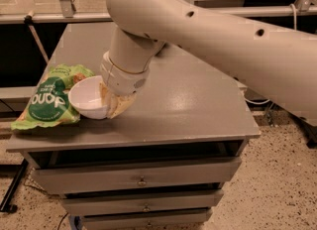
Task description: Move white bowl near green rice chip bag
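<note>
The white bowl is tilted on its side at the left front of the grey cabinet top, its opening facing up and left. Its rim touches the right edge of the green rice chip bag, which lies flat at the left edge. My gripper sits right against the bowl's right side, its tan fingers on the bowl's rim. The large white arm reaches down from the upper right and bends down to the gripper.
The cabinet has drawers below its front edge. A metal rail and dark frame stand behind the top. A speckled floor lies to the right.
</note>
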